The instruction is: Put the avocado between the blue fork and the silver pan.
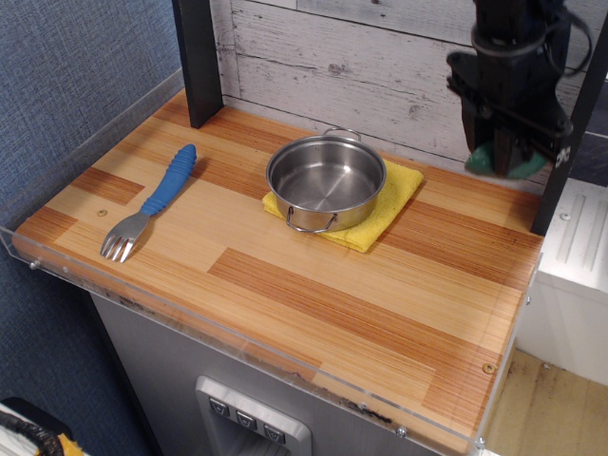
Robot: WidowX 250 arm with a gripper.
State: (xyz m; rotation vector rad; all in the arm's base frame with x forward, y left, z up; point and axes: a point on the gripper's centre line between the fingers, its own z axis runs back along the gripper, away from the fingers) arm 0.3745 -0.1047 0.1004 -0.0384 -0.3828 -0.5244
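Nearest the front edge, the striped wooden counter point(313, 304) lies bare behind its clear plastic lip. On the left side rests the blue fork point(152, 203), flat on the wood, its silver tines pointing toward the front and its ribbed blue handle angled away toward the back wall. Further back, near the middle, the silver pan point(326, 180) sits upright on a yellow cloth point(391, 198), one wire loop handle facing the front and the other the wall; the pan's inside shows only bare steel. The fork and the pan are well apart, with open wood between them. At the far right, raised above the back corner of the counter, my black fingers point(508, 152) are clamped on the avocado point(505, 162); only a green patch of its skin peeks out below them, off the counter and well to the right of the pan. Behind everything runs a whitewashed plank wall point(332, 52)
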